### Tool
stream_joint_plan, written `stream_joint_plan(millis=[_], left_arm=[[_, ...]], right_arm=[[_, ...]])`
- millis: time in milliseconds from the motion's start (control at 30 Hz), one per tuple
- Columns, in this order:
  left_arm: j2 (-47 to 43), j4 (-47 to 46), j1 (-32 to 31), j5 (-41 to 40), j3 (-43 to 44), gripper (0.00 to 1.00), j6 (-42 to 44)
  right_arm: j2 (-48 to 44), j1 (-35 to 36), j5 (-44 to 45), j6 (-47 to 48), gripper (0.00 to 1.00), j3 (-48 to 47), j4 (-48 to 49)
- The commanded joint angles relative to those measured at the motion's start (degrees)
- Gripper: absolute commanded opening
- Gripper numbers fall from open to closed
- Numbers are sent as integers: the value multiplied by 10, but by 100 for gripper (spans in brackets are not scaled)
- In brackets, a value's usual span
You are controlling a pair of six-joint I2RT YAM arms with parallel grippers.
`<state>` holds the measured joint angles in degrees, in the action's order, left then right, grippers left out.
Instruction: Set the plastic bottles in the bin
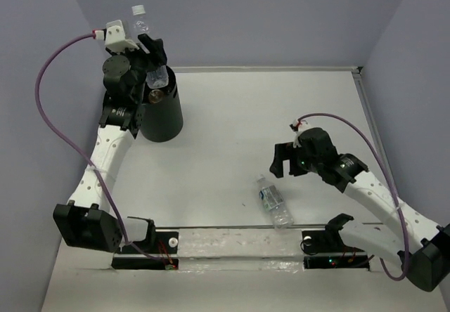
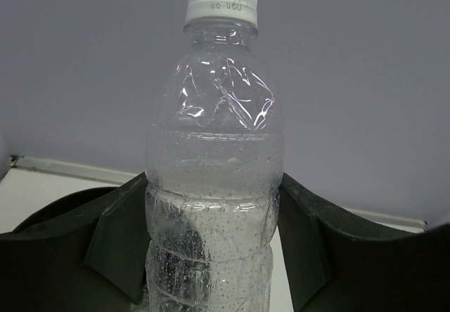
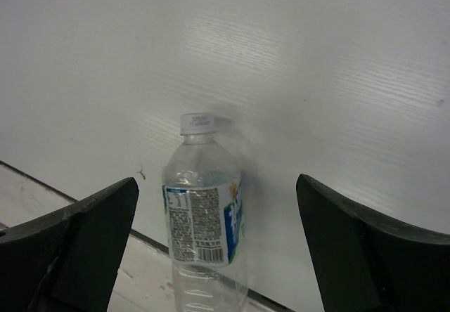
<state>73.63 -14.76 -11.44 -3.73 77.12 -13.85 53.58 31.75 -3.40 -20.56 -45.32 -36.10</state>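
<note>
My left gripper (image 1: 150, 50) is opening around a clear, label-less bottle (image 1: 146, 39) with a white cap, upright above the black bin (image 1: 160, 112) at the back left. In the left wrist view the bottle (image 2: 214, 185) fills the space between both fingers. A second clear bottle (image 1: 273, 201) with a blue-white label and white cap lies on the table near the front. My right gripper (image 1: 284, 159) is open and empty, hovering just above and right of it. In the right wrist view that bottle (image 3: 204, 217) lies between the spread fingers, below them.
The round bottom of a bottle shows inside the bin's mouth (image 1: 156, 95). Grey walls close the table on the left, back and right. A taped strip (image 1: 232, 245) runs along the front edge between the arm bases.
</note>
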Motion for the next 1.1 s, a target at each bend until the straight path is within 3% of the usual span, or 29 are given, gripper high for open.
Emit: stream_joint_plan(millis=[0, 100, 367, 733, 833, 967, 1067], left_arm=[[-10, -28, 62, -59, -25, 73, -37], [-8, -39, 100, -40, -51, 73, -50], [14, -108, 110, -73, -109, 74, -31], [68, -158, 110, -78, -135, 77, -29], [76, -169, 110, -75, -145, 82, -22], [76, -177, 110, -66, -145, 99, -24], [54, -178, 106, -39, -141, 99, -39]], right_arm=[[63, 76, 0, -29, 100, 0, 74], [116, 127, 29, -42, 100, -11, 81], [180, 151, 128, -55, 100, -38, 66], [237, 178, 112, -68, 100, -45, 54], [240, 178, 123, -69, 100, -48, 31], [253, 178, 118, -73, 100, -44, 24], [265, 178, 116, -77, 100, -42, 25]])
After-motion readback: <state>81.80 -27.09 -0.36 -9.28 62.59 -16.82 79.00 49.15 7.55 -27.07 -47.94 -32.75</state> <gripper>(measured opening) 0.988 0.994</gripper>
